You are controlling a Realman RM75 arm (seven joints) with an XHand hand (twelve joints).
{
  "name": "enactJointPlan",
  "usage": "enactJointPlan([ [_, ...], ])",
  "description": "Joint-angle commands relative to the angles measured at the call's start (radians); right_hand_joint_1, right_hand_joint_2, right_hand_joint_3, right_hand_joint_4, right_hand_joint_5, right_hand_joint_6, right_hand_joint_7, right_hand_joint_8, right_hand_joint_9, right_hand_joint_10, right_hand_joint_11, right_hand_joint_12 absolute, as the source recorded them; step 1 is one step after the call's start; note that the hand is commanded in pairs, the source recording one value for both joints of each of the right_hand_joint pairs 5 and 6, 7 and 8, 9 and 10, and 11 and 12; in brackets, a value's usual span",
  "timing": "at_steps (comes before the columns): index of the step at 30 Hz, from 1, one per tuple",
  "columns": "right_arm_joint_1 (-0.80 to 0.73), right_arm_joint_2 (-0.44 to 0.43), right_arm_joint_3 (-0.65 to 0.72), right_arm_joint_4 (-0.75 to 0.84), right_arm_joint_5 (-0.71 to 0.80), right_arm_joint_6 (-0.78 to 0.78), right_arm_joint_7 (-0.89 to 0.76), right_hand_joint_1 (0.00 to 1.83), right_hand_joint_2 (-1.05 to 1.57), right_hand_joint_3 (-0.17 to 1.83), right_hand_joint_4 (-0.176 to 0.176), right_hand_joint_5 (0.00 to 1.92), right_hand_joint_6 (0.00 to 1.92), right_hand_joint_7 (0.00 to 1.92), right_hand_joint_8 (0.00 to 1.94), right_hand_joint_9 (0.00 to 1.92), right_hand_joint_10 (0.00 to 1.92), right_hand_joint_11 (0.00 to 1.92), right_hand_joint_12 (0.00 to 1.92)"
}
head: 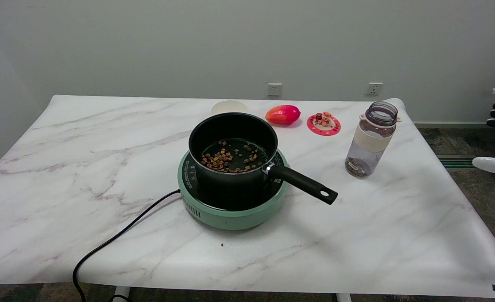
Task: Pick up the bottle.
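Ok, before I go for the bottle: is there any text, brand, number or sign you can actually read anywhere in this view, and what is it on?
Nothing here can be read.
Green hotplate: pale markings on its black top beside the pot, too small and blurred to read.
Bottle: no label or print visible.
Red coaster: small coloured figures, no legible words.
Wall sockets: no legible marks.
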Motion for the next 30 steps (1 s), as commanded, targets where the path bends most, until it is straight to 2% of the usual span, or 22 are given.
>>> enactJointPlan([
  [1, 0.001, -0.010, -0.176, 0.161, 0.017, -0.064, 0.171, 1.33, -0.92, 1.15, 0.000, 0.07, 0.07, 0.49, 0.49, 0.54, 0.54, 0.65, 0.65],
  [6, 0.015, -0.026, -0.203, 0.159, 0.016, -0.073, 0.229, 1.31, -0.97, 1.19, 0.000, 0.04, 0.04, 0.46, 0.46, 0.50, 0.50, 0.62, 0.62],
  [10, 0.018, -0.048, -0.230, 0.154, 0.017, -0.071, 0.284, 1.29, -1.01, 1.14, 0.000, 0.00, 0.00, 0.43, 0.43, 0.47, 0.47, 0.59, 0.59],
  [19, 0.043, -0.066, -0.234, 0.123, 0.017, -0.075, 0.287, 1.25, -0.99, 1.09, 0.000, 0.01, 0.01, 0.40, 0.40, 0.42, 0.42, 0.52, 0.52],
  [26, 0.048, -0.071, -0.280, 0.118, 0.010, -0.089, 0.326, 1.24, -1.03, 1.13, 0.000, 0.01, 0.01, 0.38, 0.38, 0.40, 0.40, 0.50, 0.50],
  [30, 0.066, -0.074, -0.314, 0.118, 0.008, -0.097, 0.319, 1.23, -1.04, 1.09, 0.000, 0.00, 0.00, 0.38, 0.38, 0.40, 0.40, 0.50, 0.50],
])
